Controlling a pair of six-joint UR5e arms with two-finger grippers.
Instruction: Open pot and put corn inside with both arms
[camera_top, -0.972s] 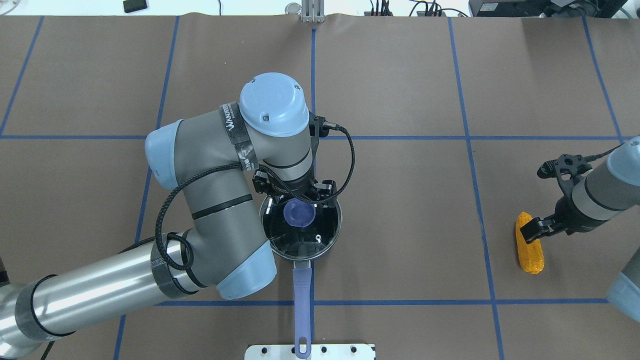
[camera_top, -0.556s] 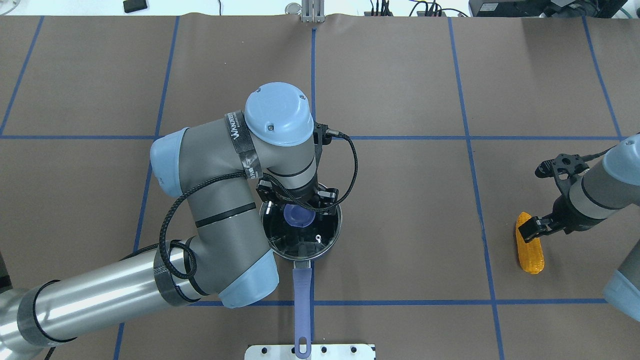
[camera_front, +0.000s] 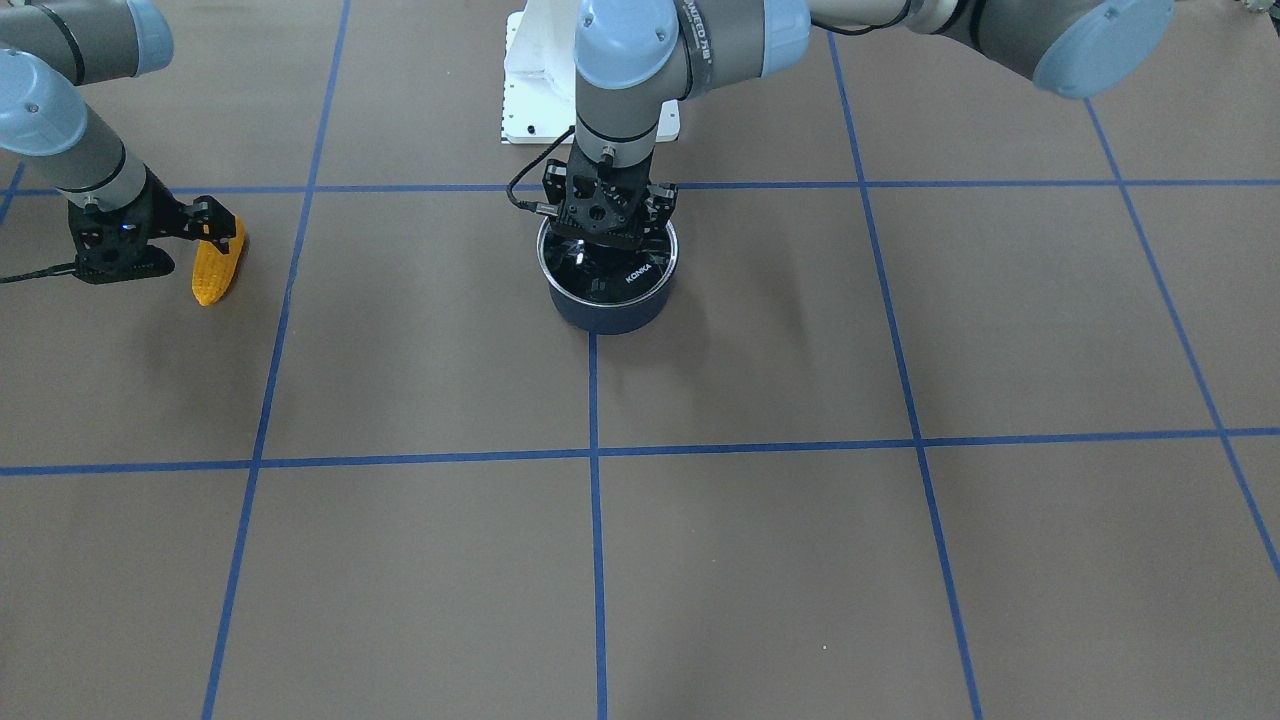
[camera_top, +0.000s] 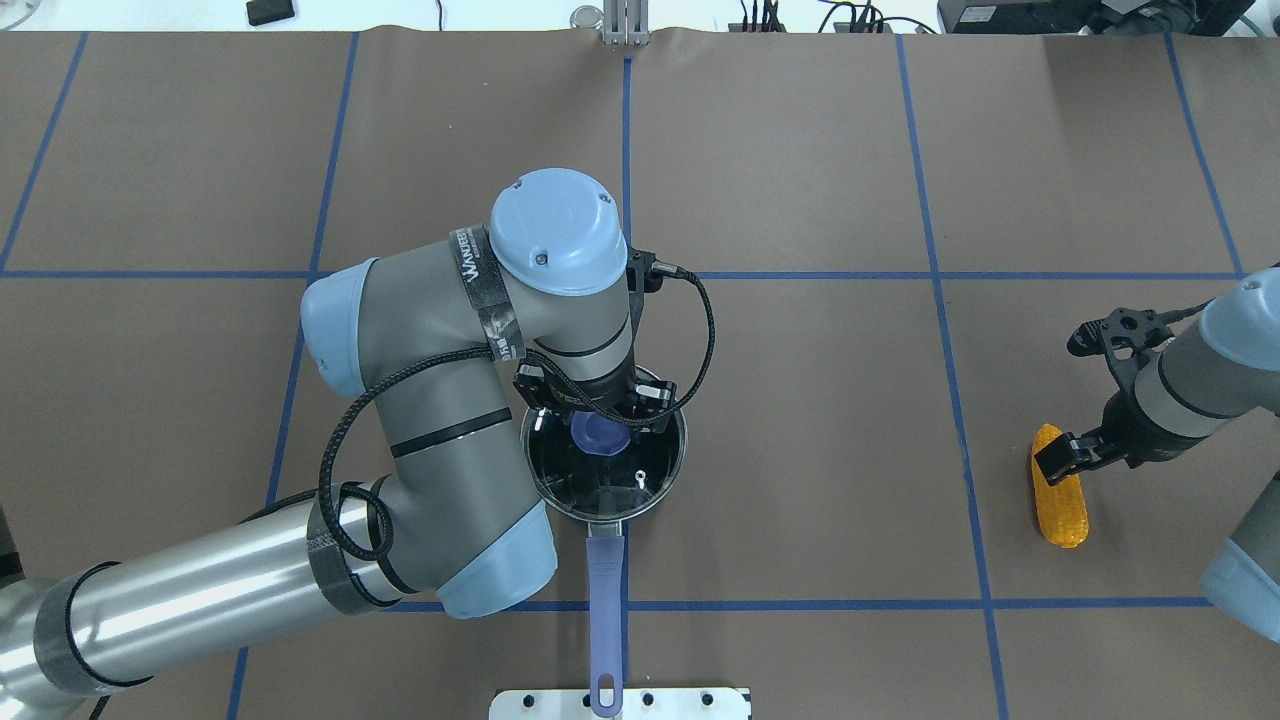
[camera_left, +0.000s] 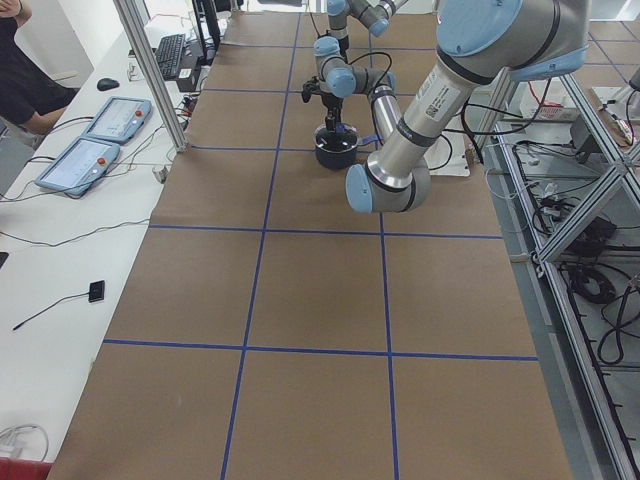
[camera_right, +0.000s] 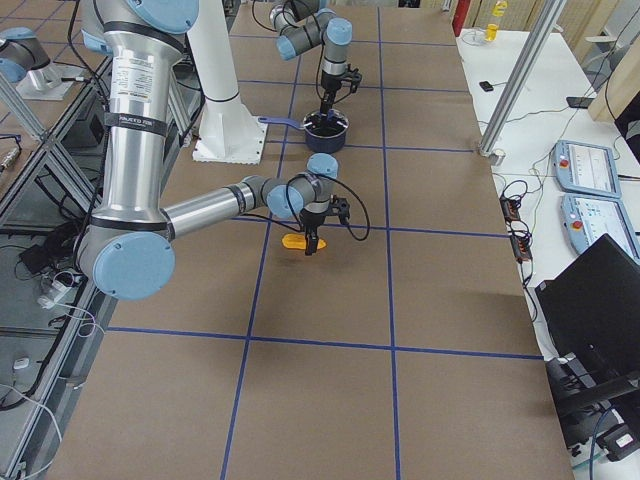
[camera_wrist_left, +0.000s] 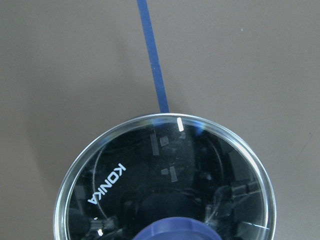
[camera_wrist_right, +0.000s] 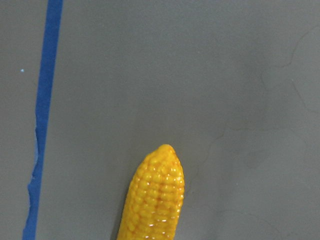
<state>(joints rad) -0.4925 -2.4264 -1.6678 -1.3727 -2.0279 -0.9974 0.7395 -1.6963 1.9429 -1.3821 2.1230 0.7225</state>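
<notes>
The dark navy pot (camera_top: 676, 478) stands mid-table with its periwinkle handle (camera_top: 603, 585) pointing toward the robot. The clear glass lid (camera_wrist_left: 165, 175) with its blue knob (camera_top: 598, 435) sits on it. My left gripper (camera_top: 592, 398) is low over the lid, open, with a finger on each side of the knob; it also shows in the front view (camera_front: 605, 225). The corn (camera_top: 1060, 500) lies on the table at the right; its tip shows in the right wrist view (camera_wrist_right: 155, 195). My right gripper (camera_top: 1085, 455) hovers just over the corn and looks open.
The white mount plate (camera_top: 620, 703) lies at the near edge, just behind the handle's end. Blue tape lines (camera_top: 930, 275) grid the brown table cover. A side table with control pendants (camera_left: 105, 120) and a seated person (camera_left: 25, 80) lie beyond the far edge.
My left gripper has come down closer around the lid's knob, its fingers drawn in a little. My right gripper has stayed nearly still over the corn. Pot, lid and corn have not moved.
</notes>
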